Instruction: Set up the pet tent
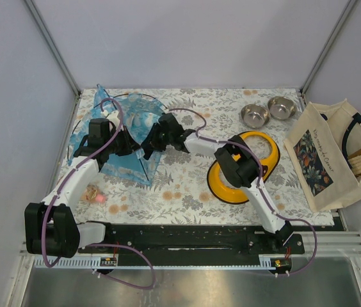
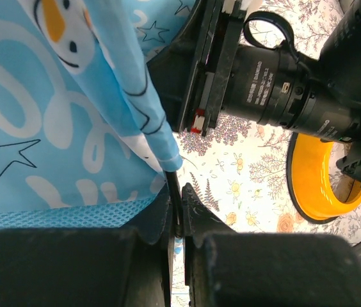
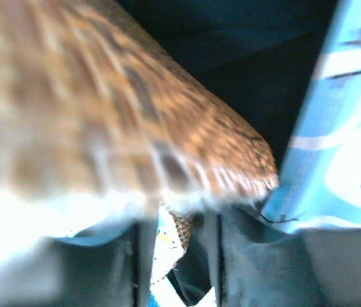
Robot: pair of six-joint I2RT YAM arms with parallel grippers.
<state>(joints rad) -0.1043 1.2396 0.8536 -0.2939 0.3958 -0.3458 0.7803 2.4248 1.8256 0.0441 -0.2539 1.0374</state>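
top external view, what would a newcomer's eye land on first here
The light-blue snowman-print pet tent stands out first, at the far left of the floral table. Next comes the bright yellow bowl stand right of centre, then the cream tote bag at the right edge.

Pale lavender-grey panels close the scene in: a back wall (image 1: 193, 38) at 12 o'clock, a left wall (image 1: 14, 115) at 9 and a right wall (image 1: 360, 51) at 3. Aluminium struts (image 1: 51, 46) run down the two rear corners. The table in the middle wears a white floral tablecloth (image 1: 187, 192) with grey leaves and orange blooms. A black mounting plate (image 1: 187, 240) crosses its near edge, and a brushed metal sheet (image 1: 187, 288) lies at 6 o'clock. The light is soft and even.
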